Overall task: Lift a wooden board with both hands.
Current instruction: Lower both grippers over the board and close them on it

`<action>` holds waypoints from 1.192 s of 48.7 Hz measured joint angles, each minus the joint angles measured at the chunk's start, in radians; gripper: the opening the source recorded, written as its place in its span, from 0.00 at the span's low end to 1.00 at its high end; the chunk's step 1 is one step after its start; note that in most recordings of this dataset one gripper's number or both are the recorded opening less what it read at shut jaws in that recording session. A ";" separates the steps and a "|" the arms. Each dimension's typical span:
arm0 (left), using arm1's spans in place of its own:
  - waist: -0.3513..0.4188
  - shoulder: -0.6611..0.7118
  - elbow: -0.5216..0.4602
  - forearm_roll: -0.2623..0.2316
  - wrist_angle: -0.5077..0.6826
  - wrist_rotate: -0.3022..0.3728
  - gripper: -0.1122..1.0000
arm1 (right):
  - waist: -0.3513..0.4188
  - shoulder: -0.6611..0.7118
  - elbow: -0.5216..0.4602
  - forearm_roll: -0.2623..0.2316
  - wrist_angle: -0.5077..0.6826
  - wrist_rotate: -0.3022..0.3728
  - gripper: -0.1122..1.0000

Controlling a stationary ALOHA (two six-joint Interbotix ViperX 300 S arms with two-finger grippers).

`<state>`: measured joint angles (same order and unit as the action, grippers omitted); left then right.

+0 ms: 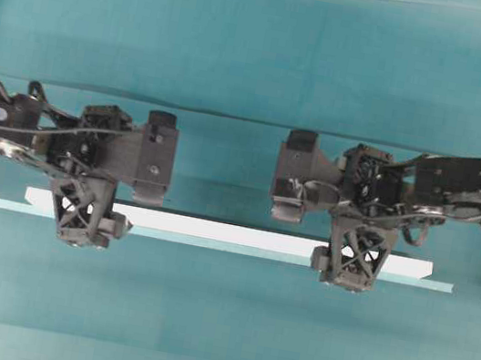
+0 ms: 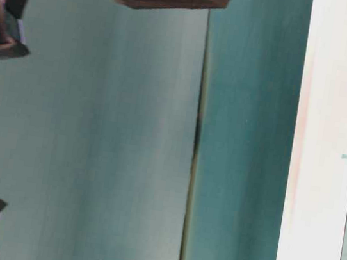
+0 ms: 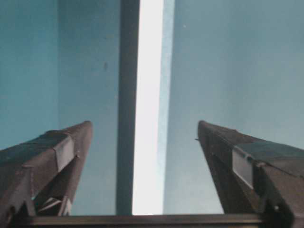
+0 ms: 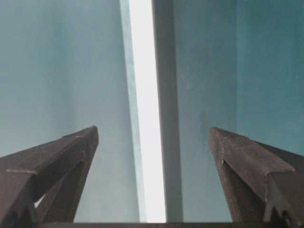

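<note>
Wooden board [image 1: 223, 231] is being left flat on the counter [image 1: 216, 324], seemingly untouched; left gripper [image 1: 80, 229] and right gripper [image 1: 349, 274] are being held wide apart, nothing gripped.

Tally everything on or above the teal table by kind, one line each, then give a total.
Wooden board: 1, white, lying flat.
Pale teal tape strip: 1, along the board's near edge.
Black grippers: 2, the left gripper and the right gripper, both open over the board.
Total: 4
</note>
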<state>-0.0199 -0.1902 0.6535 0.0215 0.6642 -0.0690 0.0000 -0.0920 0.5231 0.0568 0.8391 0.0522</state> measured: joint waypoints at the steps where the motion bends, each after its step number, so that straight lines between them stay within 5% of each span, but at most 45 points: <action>1: 0.000 0.005 0.002 -0.002 -0.003 0.000 0.98 | 0.000 0.003 0.002 0.000 -0.002 0.000 0.96; 58: 0.003 0.135 0.132 0.000 -0.207 -0.014 0.98 | 0.006 0.140 0.127 0.000 -0.241 0.000 0.95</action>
<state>-0.0169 -0.0552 0.7854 0.0215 0.4571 -0.0828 0.0061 0.0476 0.6504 0.0568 0.5983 0.0522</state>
